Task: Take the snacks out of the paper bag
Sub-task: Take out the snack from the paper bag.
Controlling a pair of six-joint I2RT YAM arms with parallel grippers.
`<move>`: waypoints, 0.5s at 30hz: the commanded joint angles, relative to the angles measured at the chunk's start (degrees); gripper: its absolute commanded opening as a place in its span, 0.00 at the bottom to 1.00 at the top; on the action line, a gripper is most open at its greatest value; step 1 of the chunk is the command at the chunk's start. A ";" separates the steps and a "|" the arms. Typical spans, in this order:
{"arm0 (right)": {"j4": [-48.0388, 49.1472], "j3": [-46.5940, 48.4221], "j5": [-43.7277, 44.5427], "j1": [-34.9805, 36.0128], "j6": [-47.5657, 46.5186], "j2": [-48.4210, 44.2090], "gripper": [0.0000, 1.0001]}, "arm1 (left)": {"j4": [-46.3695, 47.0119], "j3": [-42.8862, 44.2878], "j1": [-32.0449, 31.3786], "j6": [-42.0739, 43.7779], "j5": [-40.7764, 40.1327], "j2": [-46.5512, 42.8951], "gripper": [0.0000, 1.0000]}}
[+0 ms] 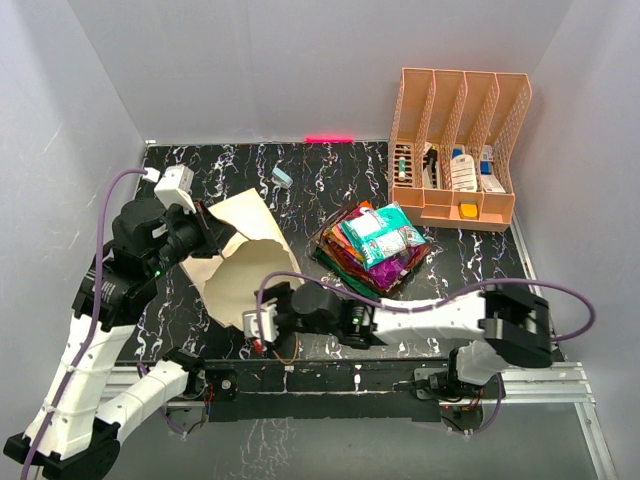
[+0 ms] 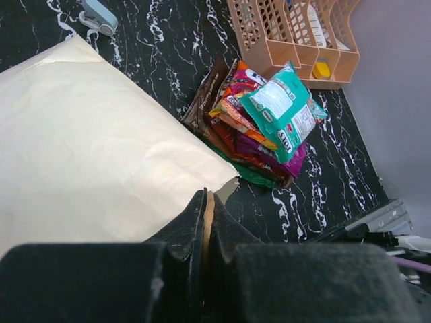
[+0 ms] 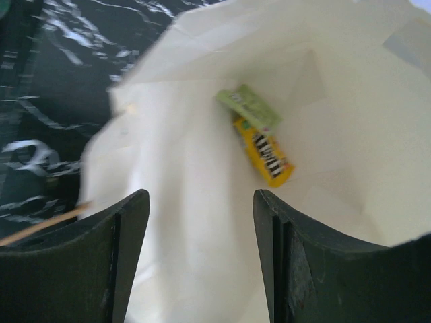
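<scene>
The tan paper bag (image 1: 240, 255) lies on its side on the black marbled table, its mouth toward the near edge. My left gripper (image 2: 209, 198) is shut on the bag's cord handle. My right gripper (image 3: 202, 202) is open at the bag's mouth, with nothing between its fingers. Deep inside the bag (image 3: 337, 87) lie a yellow packet (image 3: 266, 156) and a light green packet (image 3: 249, 108), ahead of the fingertips and apart from them. A pile of snacks (image 1: 375, 245) sits on the table to the right of the bag, a teal packet (image 2: 283, 114) on top.
An orange divided rack (image 1: 455, 150) with small bottles and boxes stands at the back right. A tiny light-blue block (image 1: 282, 178) lies behind the bag. A thin brown cord handle (image 3: 40, 225) shows left of the right gripper. White walls enclose the table.
</scene>
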 commanded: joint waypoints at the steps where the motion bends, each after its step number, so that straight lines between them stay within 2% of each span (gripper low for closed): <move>1: 10.44 7.45 2.44 -3.11 -12.75 8.39 0.66 | 0.90 0.01 -0.10 1.96 2.66 -1.68 0.00; 5: 16.43 12.48 3.65 -5.31 -16.78 18.63 0.68 | 0.51 0.43 -0.15 3.43 3.39 -2.09 0.00; 9: 17.47 17.80 4.22 -6.33 -19.52 25.64 0.70 | 0.77 0.64 -0.09 4.30 4.61 -2.27 0.00; 15: 20.23 21.91 3.63 -9.13 -17.77 32.24 0.70 | 1.44 0.54 -0.13 4.43 6.82 -2.60 0.00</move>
